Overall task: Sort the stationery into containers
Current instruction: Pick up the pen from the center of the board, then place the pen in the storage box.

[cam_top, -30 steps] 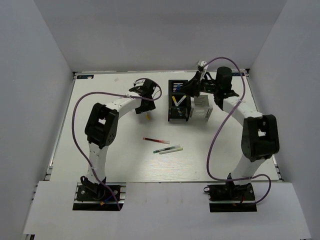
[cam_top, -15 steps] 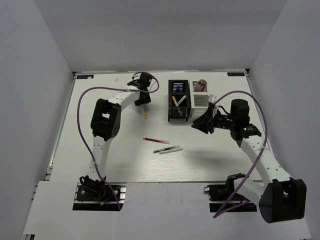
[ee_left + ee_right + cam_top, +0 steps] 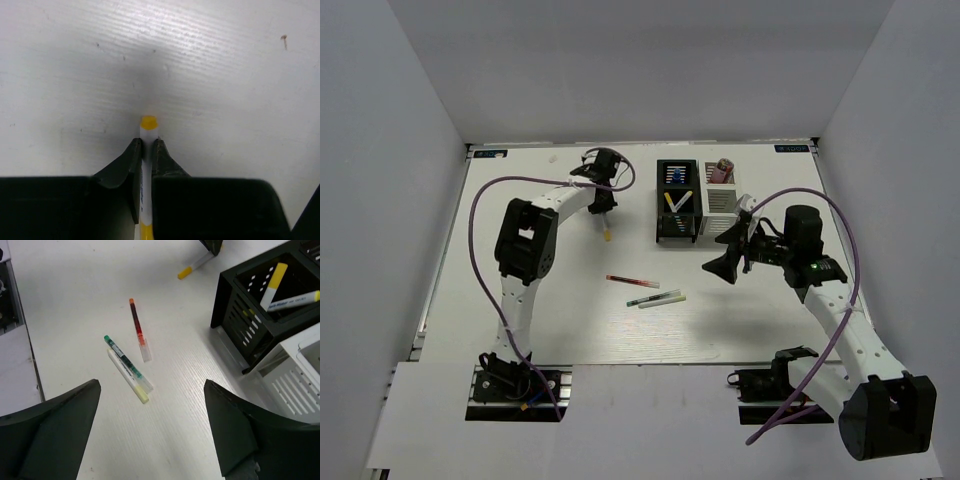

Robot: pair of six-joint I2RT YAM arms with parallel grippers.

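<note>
Left of the black organiser [image 3: 675,232], holds the yellow-tipped white pen [image 3: 147,133] in the closed left gripper [image 3: 146,145] by a thin pinch only, so risks a swivel or drop on lifting, with the right gripper [image 3: 723,252] gaping empty near its front right.

The black box [image 3: 677,228] and the white box [image 3: 721,212] just beside it on its right form one block at the back of the desk [image 3: 520,330]. Left of the black box, the left hand [image 3: 146,146] bars the way, pinched on a yellow-tipped pen [image 3: 148,127]. In front and slightly left lie a red pen [image 3: 632,281], a green pen [image 3: 646,299] and a white pen [image 3: 667,299], with bare desk between them and the box. Front-right of the box hangs the right hand [image 3: 728,252], jaws wide.
</note>
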